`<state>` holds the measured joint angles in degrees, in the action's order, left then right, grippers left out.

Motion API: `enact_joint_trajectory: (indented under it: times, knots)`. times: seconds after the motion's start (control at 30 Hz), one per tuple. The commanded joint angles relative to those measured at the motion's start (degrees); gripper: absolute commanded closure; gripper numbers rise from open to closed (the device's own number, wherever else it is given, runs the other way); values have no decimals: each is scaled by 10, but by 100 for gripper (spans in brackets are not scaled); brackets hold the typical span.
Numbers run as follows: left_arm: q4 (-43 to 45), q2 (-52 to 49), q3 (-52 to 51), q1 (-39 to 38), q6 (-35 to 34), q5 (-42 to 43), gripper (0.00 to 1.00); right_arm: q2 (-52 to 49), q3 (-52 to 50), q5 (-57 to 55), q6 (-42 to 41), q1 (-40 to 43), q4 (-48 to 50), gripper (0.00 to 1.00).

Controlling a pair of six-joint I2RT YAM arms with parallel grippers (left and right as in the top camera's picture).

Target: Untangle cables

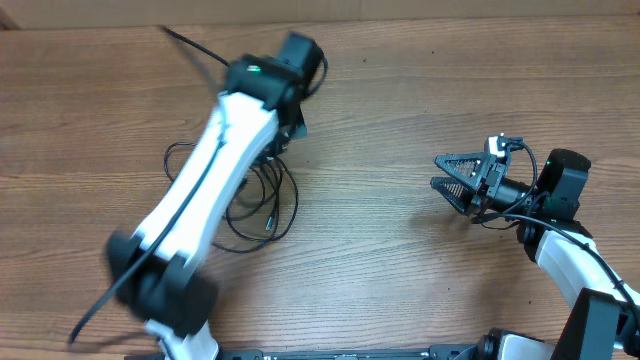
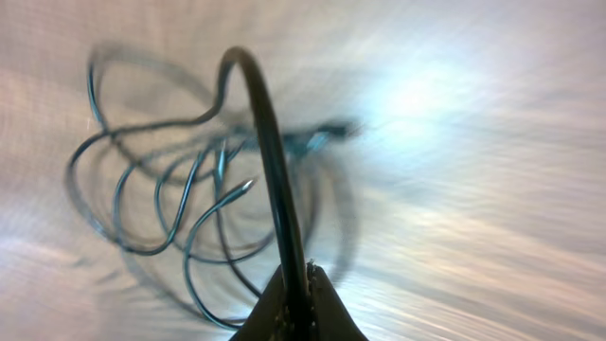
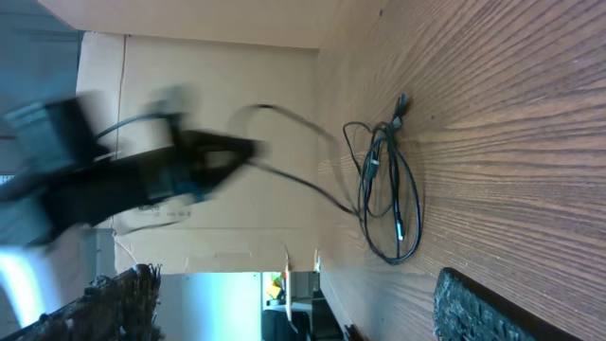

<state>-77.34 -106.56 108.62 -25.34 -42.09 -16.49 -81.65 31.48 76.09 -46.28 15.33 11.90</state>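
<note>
Cables [image 1: 270, 212] — one strand pinched between left fingers [image 2: 331, 317], right fingers [image 1: 460, 162] wide, well apart

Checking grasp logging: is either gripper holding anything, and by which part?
Left gripper pinches one cable strand along its cord, no plug visible at the hold. Right gripper is open, holding nothing.

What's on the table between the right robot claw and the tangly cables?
Nothing: the overhead view shows only bare wooden table between the right gripper and the cables.
</note>
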Motion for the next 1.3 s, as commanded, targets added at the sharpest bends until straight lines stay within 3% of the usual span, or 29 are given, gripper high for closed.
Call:
enact_joint_trajectory:
  times: [0.0,0.37,0.53,0.7,0.87,1.0,1.17,1.27]
  knots:
    - [0,116,65,2,-8,33,96,1,3,10,26,1,-3,9]
    - [23,283,182,2,68,66,96,1,3,12,36,1,-7,9]
    - [63,314,195,2,73,71,96,1,3,11,36,1,-16,9]
    - [103,316,194,2,33,71,96,1,3,12,36,1,-20,9]
    - [166,312,194,2,80,71,96,1,3,12,36,1,-20,9]
    - [103,284,193,2,85,71,96,1,3,11,36,1,-20,9]
    - [-105,205,177,2,31,83,96,1,3,12,35,1,-20,9]
    - [-195,139,160,0,31,187,96,1,3,12,35,1,-20,9]
